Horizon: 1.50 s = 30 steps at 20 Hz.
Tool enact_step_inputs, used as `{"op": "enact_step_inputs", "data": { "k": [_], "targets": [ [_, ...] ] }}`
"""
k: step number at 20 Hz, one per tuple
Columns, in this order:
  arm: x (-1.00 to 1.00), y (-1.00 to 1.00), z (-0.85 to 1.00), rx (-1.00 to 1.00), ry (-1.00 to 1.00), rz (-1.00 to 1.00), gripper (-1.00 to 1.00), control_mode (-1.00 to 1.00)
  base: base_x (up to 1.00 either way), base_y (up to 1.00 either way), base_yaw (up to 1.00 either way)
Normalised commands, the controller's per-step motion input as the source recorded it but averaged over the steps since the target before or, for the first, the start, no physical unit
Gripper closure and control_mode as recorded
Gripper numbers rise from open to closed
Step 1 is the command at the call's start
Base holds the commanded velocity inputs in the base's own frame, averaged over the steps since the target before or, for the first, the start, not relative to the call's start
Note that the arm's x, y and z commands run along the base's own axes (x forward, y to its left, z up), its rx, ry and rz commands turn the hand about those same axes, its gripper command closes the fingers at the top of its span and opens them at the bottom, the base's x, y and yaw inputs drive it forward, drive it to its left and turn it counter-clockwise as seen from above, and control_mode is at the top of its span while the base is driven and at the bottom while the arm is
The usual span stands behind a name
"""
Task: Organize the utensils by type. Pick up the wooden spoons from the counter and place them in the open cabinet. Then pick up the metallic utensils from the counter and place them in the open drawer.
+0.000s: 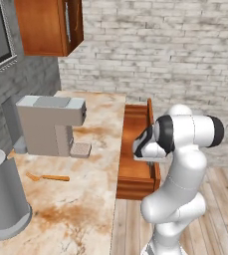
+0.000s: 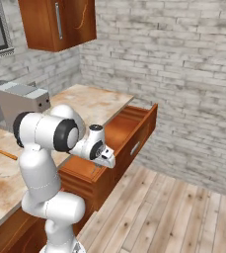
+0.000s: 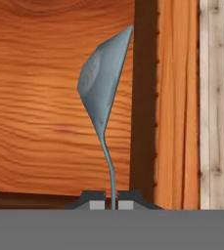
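Hand view: one metal spoon [image 3: 101, 88], gripped.

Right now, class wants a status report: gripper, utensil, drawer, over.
Gripper shut on metal spoon. Spoon hanging over open drawer. Nothing in the way.

The spoon [image 3: 100, 88] is dull silver-grey. The drawer [image 3: 45, 97] is reddish-orange wood with wavy grain. The surface [image 1: 95, 149] is beige marbled stone with rusty blotches. A wooden fork [image 1: 48, 177] is light orange-brown.
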Motion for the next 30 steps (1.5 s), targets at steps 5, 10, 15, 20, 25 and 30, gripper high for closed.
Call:
{"op": "enact_step_inputs", "data": {
  "k": [5,10,15,20,25,30],
  "targets": [
    [0.00,0.00,-0.28,0.00,-0.02,0.02,1.00,-1.00,0.00,0.00,0.00],
    [0.00,0.00,-0.29,0.00,-0.03,0.00,1.00,-1.00,0.00,0.00,0.00],
    [0.00,-0.11,-0.22,0.00,-0.01,0.00,1.00,-1.00,0.00,0.00,0.00],
    [-0.05,-0.40,-0.07,0.00,0.00,0.00,1.00,-1.00,0.00,0.00,0.00],
    [-0.21,-0.54,0.00,0.00,0.00,0.03,1.00,-1.00,0.00,0.00,0.00],
    [-0.22,-0.62,0.00,0.00,0.00,0.07,1.00,-1.00,0.00,0.00,0.00]
  ]
}}
